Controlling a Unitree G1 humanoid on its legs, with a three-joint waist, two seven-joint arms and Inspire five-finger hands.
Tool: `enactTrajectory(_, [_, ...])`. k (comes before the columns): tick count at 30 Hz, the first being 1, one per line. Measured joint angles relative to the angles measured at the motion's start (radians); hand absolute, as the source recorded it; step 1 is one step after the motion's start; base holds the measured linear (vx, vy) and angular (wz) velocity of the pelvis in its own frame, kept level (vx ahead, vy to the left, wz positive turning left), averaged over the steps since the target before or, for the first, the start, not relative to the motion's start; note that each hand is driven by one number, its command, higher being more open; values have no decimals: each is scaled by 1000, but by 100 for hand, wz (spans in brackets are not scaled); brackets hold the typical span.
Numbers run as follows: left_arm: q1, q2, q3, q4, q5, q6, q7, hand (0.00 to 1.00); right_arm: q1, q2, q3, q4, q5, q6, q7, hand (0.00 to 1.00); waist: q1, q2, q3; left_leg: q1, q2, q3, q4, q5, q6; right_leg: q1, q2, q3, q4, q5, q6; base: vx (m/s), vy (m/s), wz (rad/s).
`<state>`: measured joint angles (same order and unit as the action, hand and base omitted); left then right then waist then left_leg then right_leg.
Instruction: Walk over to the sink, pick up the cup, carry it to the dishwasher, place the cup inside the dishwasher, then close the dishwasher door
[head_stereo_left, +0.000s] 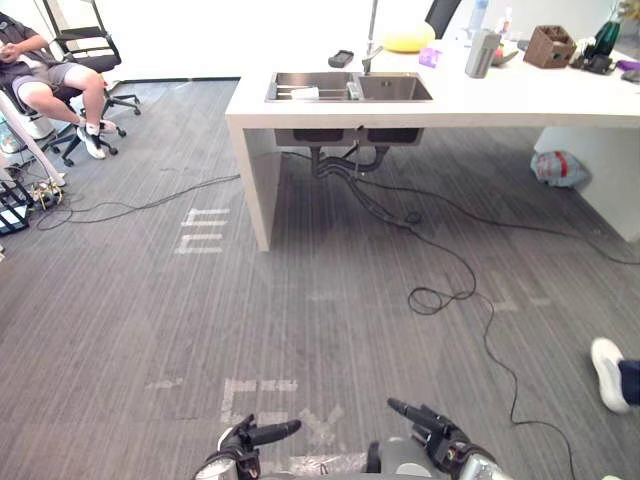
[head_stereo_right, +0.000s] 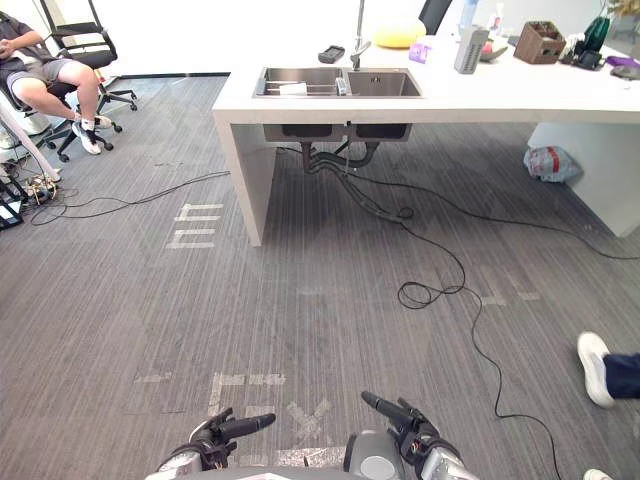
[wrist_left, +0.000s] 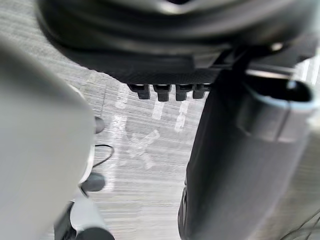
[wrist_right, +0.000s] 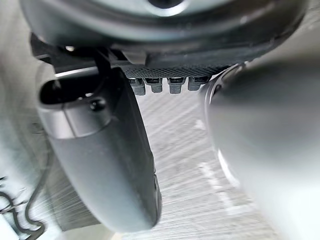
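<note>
A white counter (head_stereo_left: 520, 105) stands far ahead, with a steel double sink (head_stereo_left: 348, 87) set into its left end and a tap (head_stereo_left: 371, 48) behind it. A small white object (head_stereo_left: 305, 92), perhaps the cup lying on its side, rests in the sink's left basin. A grey box-shaped holder stands on the counter to the right of the sink. My left hand (head_stereo_left: 250, 437) and right hand (head_stereo_left: 430, 425) hang low over the floor, far from the sink. Each hand has straight fingers and holds nothing; the left thumb (wrist_left: 235, 165) and the right thumb (wrist_right: 105, 165) stand out over bare carpet.
Black cables (head_stereo_left: 440, 290) run from under the sink and loop across the grey carpet. A seated person (head_stereo_left: 50, 80) on an office chair is at the far left. A person's white shoe (head_stereo_left: 608, 373) is at the right. A plastic bag (head_stereo_left: 560, 168) lies under the counter. Tape marks (head_stereo_left: 200, 230) cross the floor.
</note>
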<state>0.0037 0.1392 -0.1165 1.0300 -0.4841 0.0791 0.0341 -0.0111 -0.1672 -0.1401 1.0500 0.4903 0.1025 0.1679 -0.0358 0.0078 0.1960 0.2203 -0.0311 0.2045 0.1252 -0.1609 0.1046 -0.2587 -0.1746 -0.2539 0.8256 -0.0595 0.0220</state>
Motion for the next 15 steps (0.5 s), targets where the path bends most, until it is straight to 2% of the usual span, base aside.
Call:
enactTrajectory(1, [-11, 3, -5, 0, -16, 9, 3, 100, -4, 0, 6, 0, 2, 0, 0, 100, -10, -1, 2, 5, 0, -15, 1, -2, 1, -8, 1, 3, -45, -10, 8, 148, 49, 51])
enactTrajectory(3, [-44, 2, -13, -8, -37, 18, 3, 100, -8, 5, 29, -7, 34, 4, -1, 100, -13, -2, 14, 5, 6, -40, 15, -13, -2, -2, 40, 21, -276, 4, 25, 186, 0, 42])
enactTrajectory(5, [-67, 3, -22, -56, -49, 27, 5, 100, -4, 22, 32, -31, 42, 14, -7, 100, -13, -19, 33, -1, 1, -67, 43, -31, -23, 36, 78, 40, -686, 79, 68, 214, -65, 36])
enactTrajectory(6, [-67, 1, -24, -70, -49, 29, 5, 100, 1, 23, 32, -40, 43, 18, -7, 100, -13, -25, 37, 0, -6, -70, 55, -39, -25, 36, 77, 42, -741, 83, 76, 233, -106, 28])
enactTrajectory(9, [-62, -2, -29, -97, -49, 52, 6, 100, 18, 24, 31, -45, 59, 36, -7, 100, -15, -48, 59, 43, -24, -102, 100, -121, -48, 48, 51, 54, -749, 83, 77, 294, -161, 26])
enactTrajectory(10, [-52, 4, -27, -98, -48, 59, 6, 100, 33, 25, 26, -44, 61, 40, -6, 100, -13, -58, 57, 72, -25, -117, 108, -165, -58, 80, 43, 56, -753, 99, 73, 328, -156, 11])
enactTrajectory(11, [-49, 3, -25, -98, -48, 60, 6, 100, 31, 22, 21, -43, 61, 41, -8, 100, -10, -52, 62, 84, -14, -121, 108, -181, -62, 76, 53, 50, -734, 135, 73, 422, -191, 23])
enactTrajectory(12, [-44, 5, -26, -98, -45, 67, 3, 100, 30, 20, 8, -44, 68, 41, -7, 100, -21, -20, 51, 86, 28, -143, 103, -203, -77, 58, 77, 26, -683, 142, 72, 450, -194, 37])
enactTrajectory(14, [-36, 11, -26, -98, -44, 66, -5, 100, 34, 20, -8, -44, 79, 41, -8, 100, -37, 8, 34, 104, 88, -191, 56, -219, -78, 37, 134, 12, -634, 136, 54, 606, -292, 51])
enactTrajectory(15, [-28, 10, -26, -96, -45, 60, -14, 100, 39, 19, -25, -45, 83, 41, -10, 100, -36, 32, 11, 109, 122, -215, 42, -212, -84, 25, 168, -18, -614, 114, 17, 683, -358, 20])
